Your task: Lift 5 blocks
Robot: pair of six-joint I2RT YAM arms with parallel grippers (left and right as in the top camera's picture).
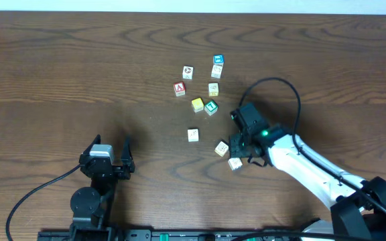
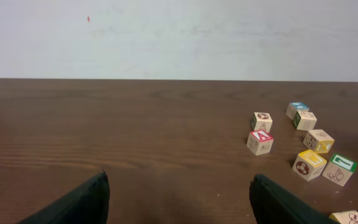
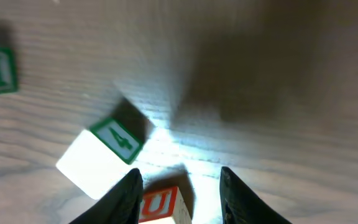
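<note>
Nearest, at the left, the left end effector (image 1: pixel 113 142) stood wide and empty over the brown wooden worktop (image 1: pixel 59 80). Rightward, the right end effector (image 3: pixel 179 186) sat narrow astride a pale cream wooden cube with a red "U" (image 3: pixel 160 204); whether it gripped, I could not tell. Just beyond lay a cream cube with a green "4" (image 3: pixel 107 155). Farther off sat the yellow wooden cube (image 1: pixel 198 104), just beside the green "7" cube (image 1: pixel 211 107).
</note>
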